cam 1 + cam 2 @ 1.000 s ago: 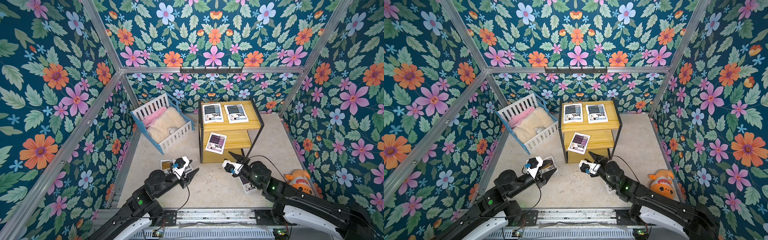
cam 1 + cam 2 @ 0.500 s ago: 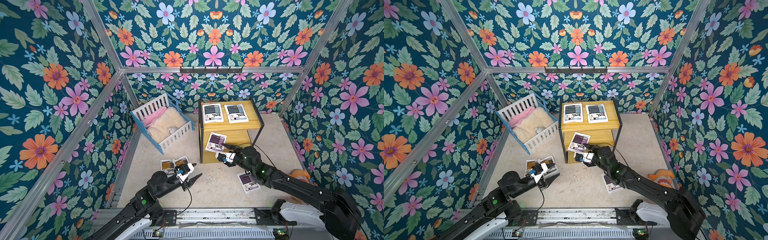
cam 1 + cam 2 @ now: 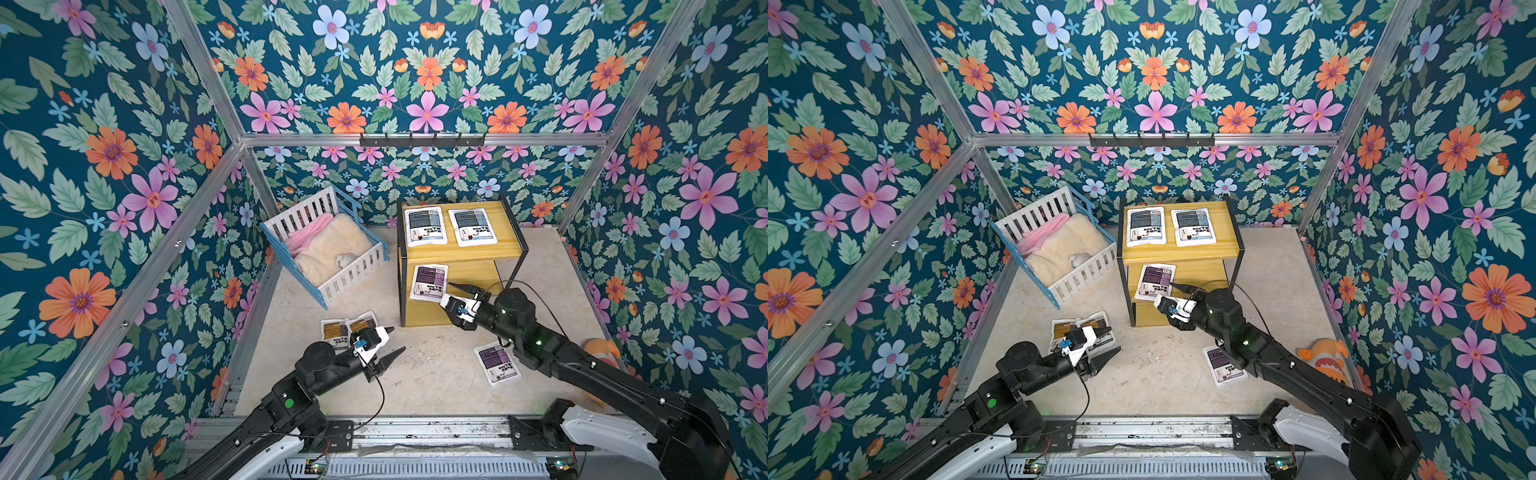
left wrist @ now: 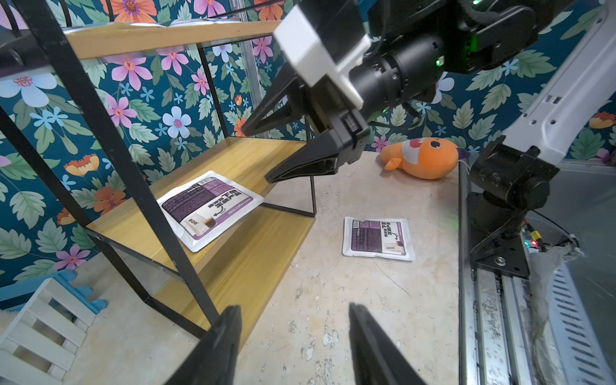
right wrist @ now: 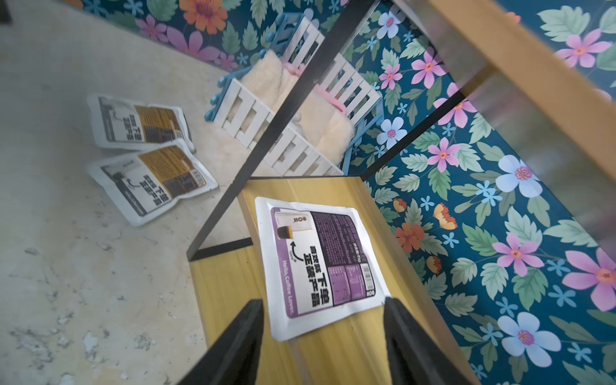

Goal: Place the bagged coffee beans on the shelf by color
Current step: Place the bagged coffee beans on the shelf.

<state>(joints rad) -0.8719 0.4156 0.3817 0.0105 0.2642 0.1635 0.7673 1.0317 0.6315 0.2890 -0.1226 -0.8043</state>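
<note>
Purple-labelled pouch (image 3: pixel 429 282) lies overhanging the shelf's (image 3: pixel 469 272) middle board, centre frame, where the empty right hand (image 4: pixel 256 155) has just reached in, jaws spreading, likely to square it, while the twin pouch (image 3: pixel 496 363) waits on the tabletop (image 3: pixel 415 374) and the left hand (image 3: pixel 397 339) hovers open.

Both matched: left arm (image 3: pixel 316 374) and right arm (image 3: pixel 582 361) were black cylindrical links with a white shell (image 3: pixel 598 432) at the base. A green LED (image 3: pixel 289 402) glowed on the joints. A white camera block (image 3: pixel 372 336) with a blue insert sat on each wrist, with a thin black cable (image 3: pixel 381 399) looping off. The left end effector (image 4: pixel 293 308) and right end effector (image 4: pixel 256 154) had black tapered wedge fingers.
</note>
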